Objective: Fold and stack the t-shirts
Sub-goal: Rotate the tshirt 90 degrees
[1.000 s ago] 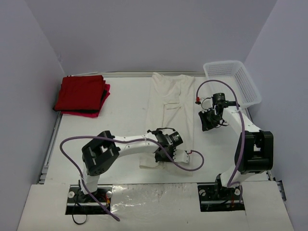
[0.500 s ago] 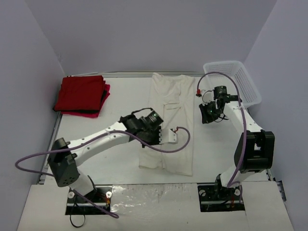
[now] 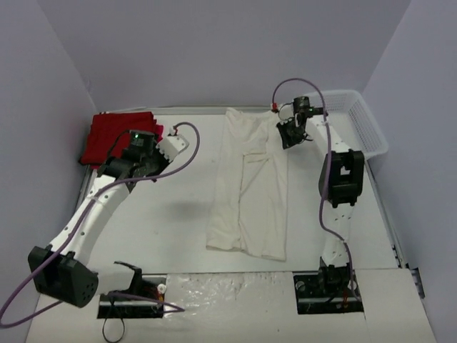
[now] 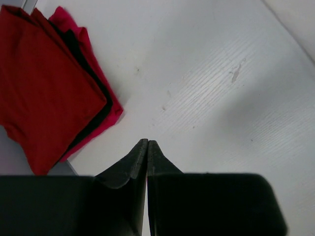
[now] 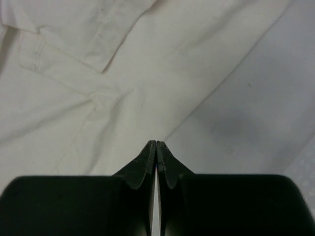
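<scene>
left end effector (image 4: pixel 147 143) together | right end effector (image 5: pixel 156 144) together over cream t-shirt (image 5: pixel 74 98) edge

The top camera sits high behind the arms (image 3: pixel 89 211) and looks down on the whole tabletop (image 3: pixel 164 207). The left wrist camera rides close behind the left end effector (image 4: pixel 147 142); the red t-shirts (image 4: pixel 44 93) lie ahead and left of its tips. The right wrist camera looks past the right end effector (image 5: pixel 156 143) at the cream t-shirt (image 5: pixel 74 98) ahead of it. The top view shows both too.
</scene>
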Controlling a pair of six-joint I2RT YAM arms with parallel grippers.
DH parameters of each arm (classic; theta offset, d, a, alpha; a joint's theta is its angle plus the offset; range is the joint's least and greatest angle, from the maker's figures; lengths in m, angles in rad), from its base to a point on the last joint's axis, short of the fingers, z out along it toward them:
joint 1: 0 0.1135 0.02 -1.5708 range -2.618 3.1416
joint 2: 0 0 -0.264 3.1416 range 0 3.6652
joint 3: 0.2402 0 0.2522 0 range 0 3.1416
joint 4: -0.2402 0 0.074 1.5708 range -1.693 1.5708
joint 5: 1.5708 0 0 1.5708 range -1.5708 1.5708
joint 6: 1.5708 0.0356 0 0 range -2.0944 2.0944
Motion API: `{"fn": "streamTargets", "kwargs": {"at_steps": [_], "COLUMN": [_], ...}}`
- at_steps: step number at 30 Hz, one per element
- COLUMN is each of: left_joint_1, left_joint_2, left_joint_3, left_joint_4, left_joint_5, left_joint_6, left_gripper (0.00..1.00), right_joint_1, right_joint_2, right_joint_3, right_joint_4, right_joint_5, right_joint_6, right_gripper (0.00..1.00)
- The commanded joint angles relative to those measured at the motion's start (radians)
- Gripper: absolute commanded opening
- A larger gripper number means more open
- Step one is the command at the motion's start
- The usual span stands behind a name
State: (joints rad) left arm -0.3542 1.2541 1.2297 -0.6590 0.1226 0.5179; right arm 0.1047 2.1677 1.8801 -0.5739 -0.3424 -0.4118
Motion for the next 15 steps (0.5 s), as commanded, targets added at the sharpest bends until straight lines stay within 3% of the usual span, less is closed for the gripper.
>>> {"fn": "streamTargets", "kwargs": {"at_steps": [1, 7, 15], "left_joint_1": [0.047, 0.064, 0.093], "left_joint_2": [-0.033, -0.053, 0.005], "left_joint_3": [-0.042, -0.104, -0.088], "left_joint_4": [0.035, 0.065, 0.073], "left_joint_5": [0.02, 0.008, 0.012], "left_joint_6": [-0.032, -0.05, -0.059], "left_gripper": [0.02, 0.02, 0.02], "right_joint_1": [0.032, 0.049, 0.058], "right_joint_2": [0.093, 0.245, 0.322], "right_joint_3": [0.146, 0.338, 0.314], "right_joint_4": [-0.079, -0.099, -0.099], "right_joint_5": [0.046, 0.054, 0.043], "right_joint_6": [0.004, -0.007, -0.041], "right_gripper": [0.0, 0.0, 0.0]}}
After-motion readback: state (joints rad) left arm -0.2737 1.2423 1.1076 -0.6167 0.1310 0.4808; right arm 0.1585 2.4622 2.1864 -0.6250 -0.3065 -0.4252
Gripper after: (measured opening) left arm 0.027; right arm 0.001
